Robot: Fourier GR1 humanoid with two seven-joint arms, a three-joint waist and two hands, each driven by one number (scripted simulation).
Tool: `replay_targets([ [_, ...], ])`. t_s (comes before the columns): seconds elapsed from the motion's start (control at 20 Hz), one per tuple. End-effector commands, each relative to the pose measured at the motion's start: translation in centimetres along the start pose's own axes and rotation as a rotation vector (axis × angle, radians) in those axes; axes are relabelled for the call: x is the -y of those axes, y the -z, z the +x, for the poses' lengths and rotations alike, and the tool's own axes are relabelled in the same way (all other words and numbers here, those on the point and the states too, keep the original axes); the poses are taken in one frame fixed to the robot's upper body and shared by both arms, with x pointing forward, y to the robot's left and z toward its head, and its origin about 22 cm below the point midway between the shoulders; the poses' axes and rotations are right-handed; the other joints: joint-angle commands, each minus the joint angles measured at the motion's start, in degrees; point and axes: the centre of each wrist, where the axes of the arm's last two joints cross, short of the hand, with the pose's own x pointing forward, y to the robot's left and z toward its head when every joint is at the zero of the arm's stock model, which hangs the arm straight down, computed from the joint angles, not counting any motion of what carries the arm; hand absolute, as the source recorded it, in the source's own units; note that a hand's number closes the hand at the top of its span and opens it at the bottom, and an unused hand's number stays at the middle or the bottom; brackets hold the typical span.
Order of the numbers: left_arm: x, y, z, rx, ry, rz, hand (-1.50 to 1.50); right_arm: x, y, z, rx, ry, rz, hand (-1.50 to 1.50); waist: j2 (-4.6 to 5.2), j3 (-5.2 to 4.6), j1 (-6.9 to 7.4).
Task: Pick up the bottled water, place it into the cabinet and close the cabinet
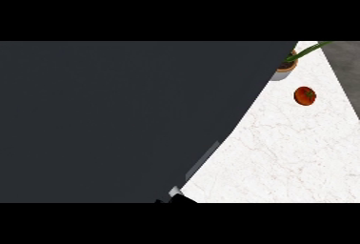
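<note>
A large dark grey cabinet face [119, 119] fills the left and middle of the head view. A slim grey handle [204, 159] runs along its right edge, and no gap into the cabinet shows. No bottled water is visible anywhere. At the lower edge, just under the cabinet's corner, a small black and grey piece [174, 196] peeks out. It looks like part of my right hand, but too little shows to tell how it is posed. My left hand does not show.
White marbled counter [281, 157] spreads to the right of the cabinet. A red tomato [305, 95] lies on it at the upper right. Beyond it stands a potted plant [285, 66], half hidden by the cabinet's edge.
</note>
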Motion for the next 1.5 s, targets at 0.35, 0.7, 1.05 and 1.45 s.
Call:
replay_targets([
  [0.35, 0.3, -0.4, 3.1, 0.007, -0.013, -0.018, -1.50, -0.9, 9.0, -0.8, -0.006, 0.092, -0.186, 1.50, 1.02, 0.26, 1.35],
  [0.7, 0.6, 0.4, 4.3, 0.036, 0.010, -0.030, -1.50, 1.5, 11.9, -1.1, -0.142, 0.120, 0.157, 1.50, 1.55, 0.31, 1.40],
  [1.05, -1.2, -0.1, 4.6, 0.023, 0.024, 0.000, -1.50, 7.3, 12.6, -3.6, -0.172, 0.168, 0.158, 1.50, 1.12, 0.29, -0.79],
  [1.45, -0.3, 0.7, 6.5, 0.029, 0.031, 0.007, -1.50, 12.0, 12.3, -6.6, -0.120, 0.098, -0.020, 1.50, 1.14, 0.31, -0.88],
])
